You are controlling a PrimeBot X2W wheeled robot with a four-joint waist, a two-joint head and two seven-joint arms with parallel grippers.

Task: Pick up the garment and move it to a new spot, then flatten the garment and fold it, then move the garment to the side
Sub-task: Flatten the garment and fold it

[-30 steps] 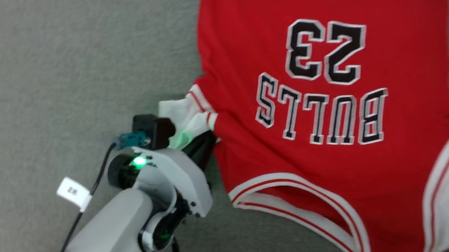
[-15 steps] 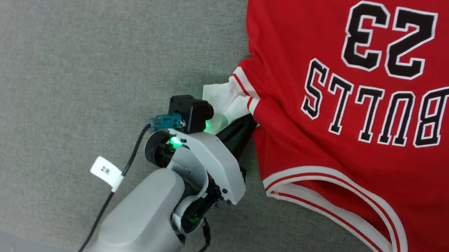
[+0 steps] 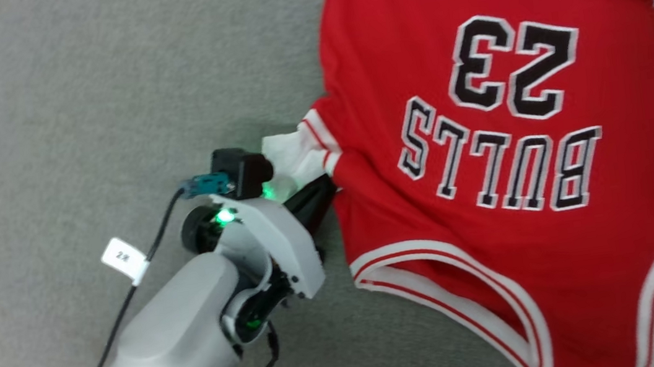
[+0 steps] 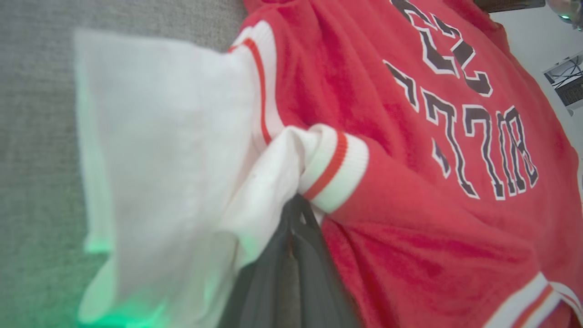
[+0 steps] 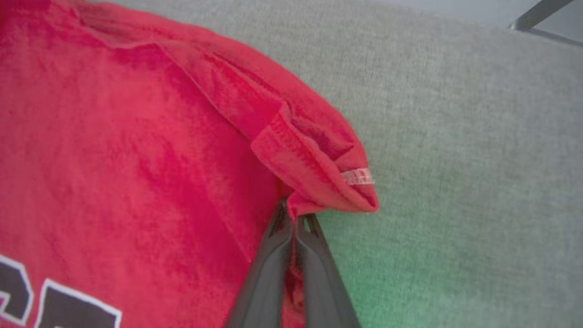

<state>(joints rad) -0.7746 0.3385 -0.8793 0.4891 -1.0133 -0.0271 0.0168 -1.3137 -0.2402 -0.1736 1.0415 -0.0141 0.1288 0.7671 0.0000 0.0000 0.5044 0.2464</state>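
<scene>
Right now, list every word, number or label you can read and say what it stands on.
"23": on the garment, black numerals edged white, upside down in the head view.
"BULLS": same garment, outlined letters, also upside down.
White wire tag: print too small to read.

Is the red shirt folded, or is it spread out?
Spread out, not folded: the shirt shows its whole number and lettering over the grey cushion.
</scene>
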